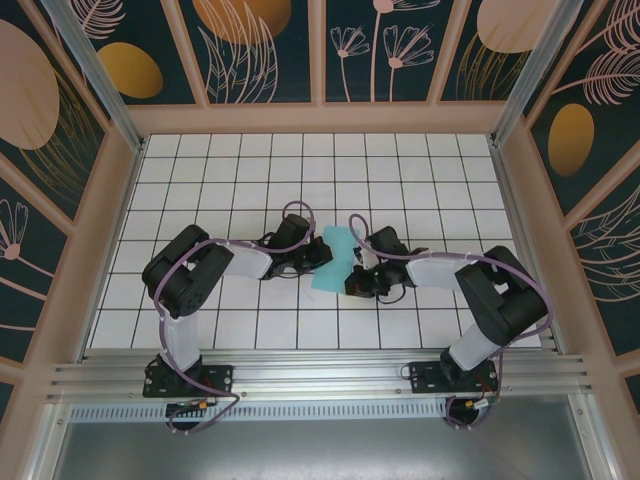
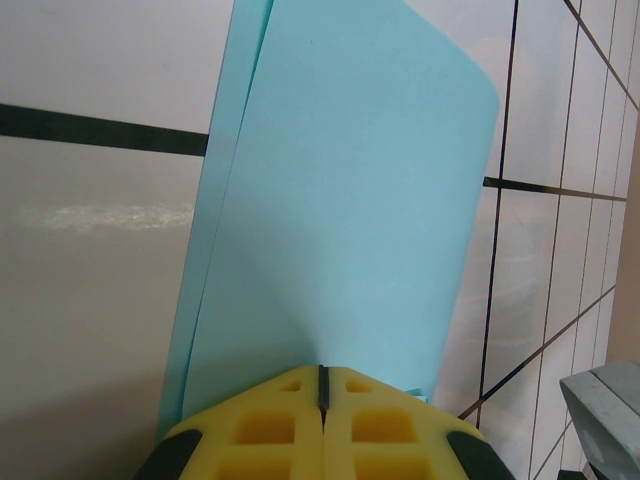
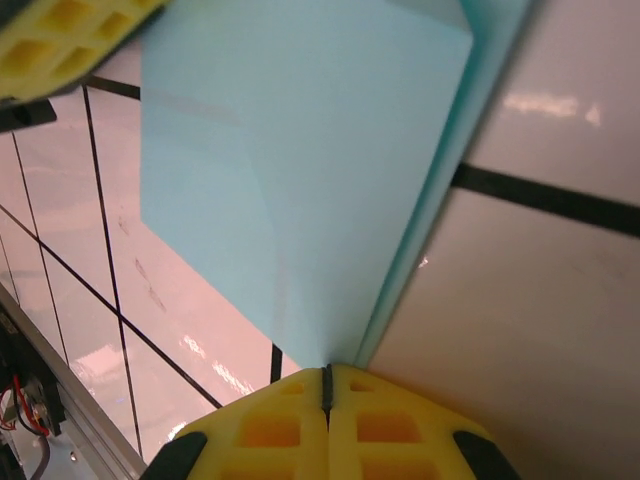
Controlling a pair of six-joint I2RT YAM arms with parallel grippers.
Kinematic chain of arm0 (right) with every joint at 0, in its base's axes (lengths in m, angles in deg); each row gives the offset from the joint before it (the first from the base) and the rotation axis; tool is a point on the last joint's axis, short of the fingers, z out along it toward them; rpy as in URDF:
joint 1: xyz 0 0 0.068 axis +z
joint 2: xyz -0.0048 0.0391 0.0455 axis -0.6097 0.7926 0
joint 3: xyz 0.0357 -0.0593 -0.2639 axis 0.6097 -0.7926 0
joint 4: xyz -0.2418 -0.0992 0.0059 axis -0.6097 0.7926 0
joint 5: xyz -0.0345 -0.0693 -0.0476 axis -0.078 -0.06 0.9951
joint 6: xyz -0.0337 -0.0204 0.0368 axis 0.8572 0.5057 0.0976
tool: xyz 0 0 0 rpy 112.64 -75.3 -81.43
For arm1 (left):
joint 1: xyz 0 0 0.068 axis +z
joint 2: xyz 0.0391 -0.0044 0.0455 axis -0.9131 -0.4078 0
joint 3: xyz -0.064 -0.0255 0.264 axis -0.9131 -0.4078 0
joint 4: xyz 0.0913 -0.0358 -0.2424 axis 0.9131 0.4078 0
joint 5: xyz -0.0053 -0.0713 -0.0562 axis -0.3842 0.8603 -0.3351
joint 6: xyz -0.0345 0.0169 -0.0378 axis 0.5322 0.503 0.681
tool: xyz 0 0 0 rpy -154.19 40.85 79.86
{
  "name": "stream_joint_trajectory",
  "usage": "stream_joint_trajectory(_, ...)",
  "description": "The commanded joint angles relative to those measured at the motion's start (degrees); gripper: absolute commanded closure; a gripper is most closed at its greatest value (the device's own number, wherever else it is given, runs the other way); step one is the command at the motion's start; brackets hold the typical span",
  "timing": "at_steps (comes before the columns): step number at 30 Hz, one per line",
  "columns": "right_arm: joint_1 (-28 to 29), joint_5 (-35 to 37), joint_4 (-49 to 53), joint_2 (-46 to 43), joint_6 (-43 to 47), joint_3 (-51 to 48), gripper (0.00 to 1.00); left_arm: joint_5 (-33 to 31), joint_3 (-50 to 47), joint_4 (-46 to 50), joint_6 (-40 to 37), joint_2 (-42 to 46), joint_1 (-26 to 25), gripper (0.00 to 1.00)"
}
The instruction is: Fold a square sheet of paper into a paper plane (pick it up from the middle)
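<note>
Table (image 1: 200, 180) has white squares all over. On it, between the two grippers, is the blue-green paper (image 1: 338, 250), folded over. The left gripper (image 2: 322, 385) is squeezed tight on the side of the paper next to it. The right gripper (image 3: 326, 385) is squeezed tight on the other side.

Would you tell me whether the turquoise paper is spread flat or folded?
Folded: the turquoise paper shows two stacked layers, slightly offset along one edge, in both wrist views.
</note>
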Motion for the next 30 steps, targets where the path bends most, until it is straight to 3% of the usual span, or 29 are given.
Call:
stream_joint_trajectory(1,0.0,1.9,9.6,-1.3,1.3,-0.4,0.96,-2.9,-0.5,3.1,-0.3,-1.8,0.4,0.94)
stream_joint_trajectory(4,0.0,3.3,10.6,-4.1,1.0,0.7,0.97,-3.0,-0.2,3.3,-0.4,-1.5,0.4,0.94)
stream_joint_trajectory(6,-0.4,8.7,9.0,-8.2,-1.1,0.5,0.96,-2.1,-0.4,2.3,0.1,-1.3,0.5,0.93)
stream_joint_trajectory(9,-3.7,8.2,2.9,-12.9,-4.2,-1.4,0.84,-1.1,-0.8,0.7,0.5,0.6,0.5,0.9)
stream_joint_trajectory(11,-6.2,4.8,0.0,-11.7,-5.1,-0.7,0.73,-1.2,-0.9,0.5,0.4,2.7,0.4,0.87)
stream_joint_trajectory(19,-7.2,-0.5,-5.3,0.3,-6.3,4.4,0.66,-2.8,-0.1,3.6,-1.2,7.1,0.5,0.82)
stream_joint_trajectory(23,-7.2,-0.9,-6.6,0.9,-6.8,4.2,0.6,-3.3,-1.4,3.3,-0.8,7.9,0.4,0.82)
stream_joint_trajectory(30,-7.2,-1.4,-7.1,0.3,-6.7,2.7,0.58,-1.9,-1.8,2.5,-1.2,7.1,0.4,0.87)
